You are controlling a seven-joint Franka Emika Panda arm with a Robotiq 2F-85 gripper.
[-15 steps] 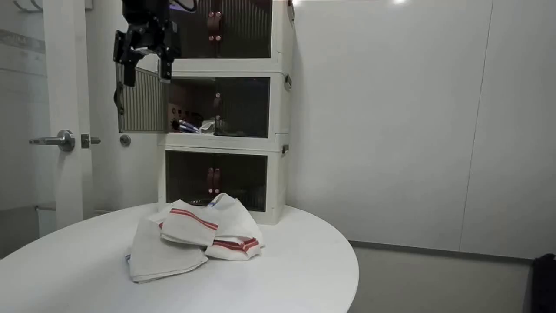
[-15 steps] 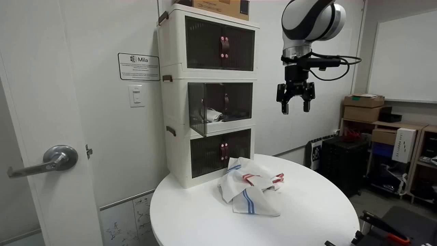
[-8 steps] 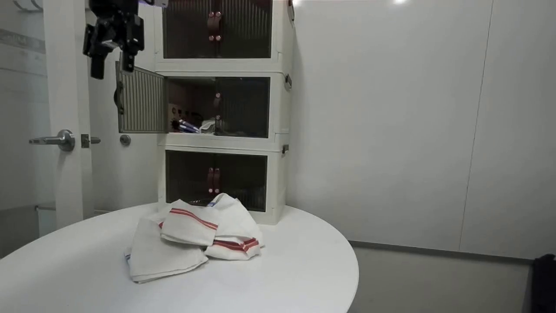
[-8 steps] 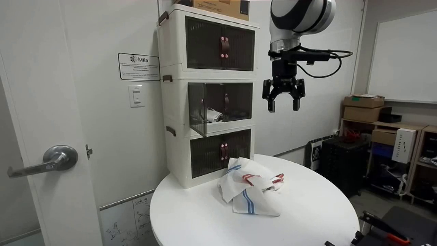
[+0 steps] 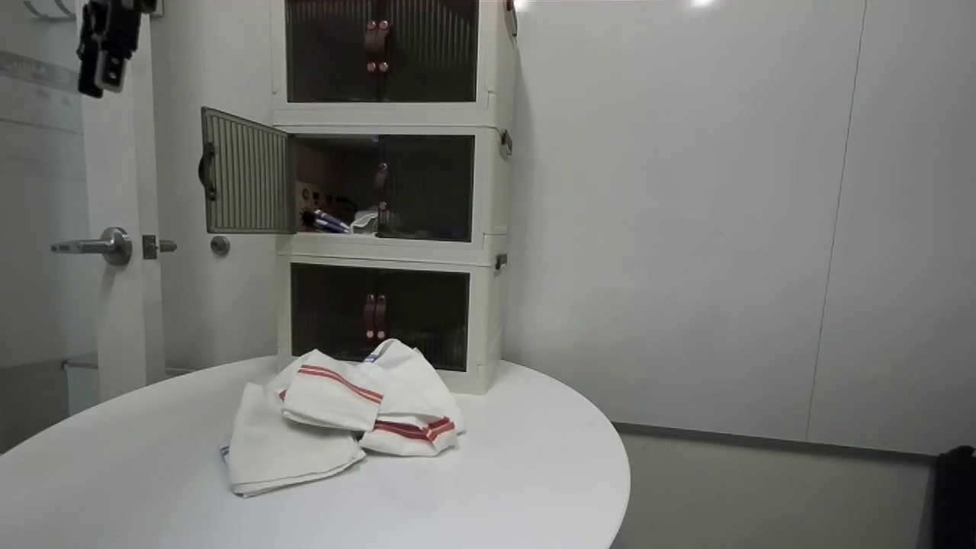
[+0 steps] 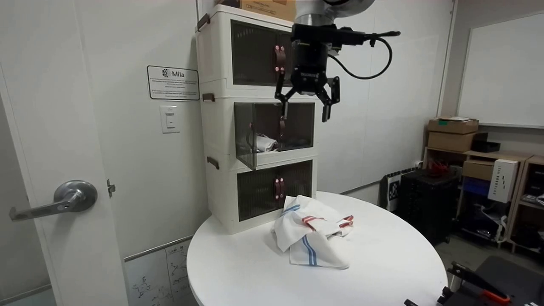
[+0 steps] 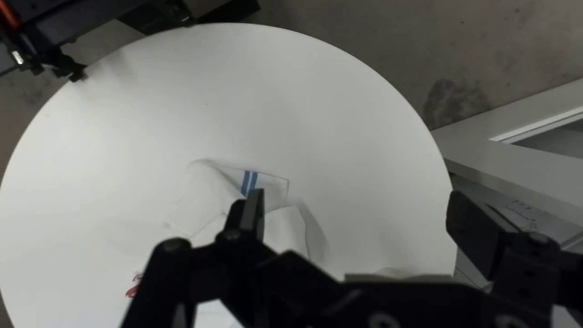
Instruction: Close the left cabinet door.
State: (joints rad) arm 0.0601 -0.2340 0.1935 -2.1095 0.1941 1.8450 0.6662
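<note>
The left cabinet door, a ribbed smoky panel with a dark handle, stands swung open on the white cabinet's middle tier in both exterior views (image 5: pixel 250 177) (image 6: pixel 245 136). The right door (image 5: pixel 427 187) of that tier is shut. My black gripper is open and empty in both exterior views (image 5: pixel 100 85) (image 6: pixel 305 118). It hangs up and left of the door in an exterior view, and in front of the cabinet in the other, apart from the door. The wrist view shows the spread fingers (image 7: pixel 355 205) pointing down over the table; the left cabinet door cannot be made out there.
Crumpled white towels (image 5: pixel 343 419) with red and blue stripes lie on the round white table (image 6: pixel 382 272) before the cabinet. Top-tier doors (image 6: pixel 250 55) and bottom-tier doors (image 5: pixel 328 313) are shut. A room door with a metal handle (image 6: pixel 72 202) stands beside the cabinet.
My gripper has moved left in both exterior views, also rising in both, and its wrist has turned. It stays open. The left cabinet door still stands open with hardly any shift.
</note>
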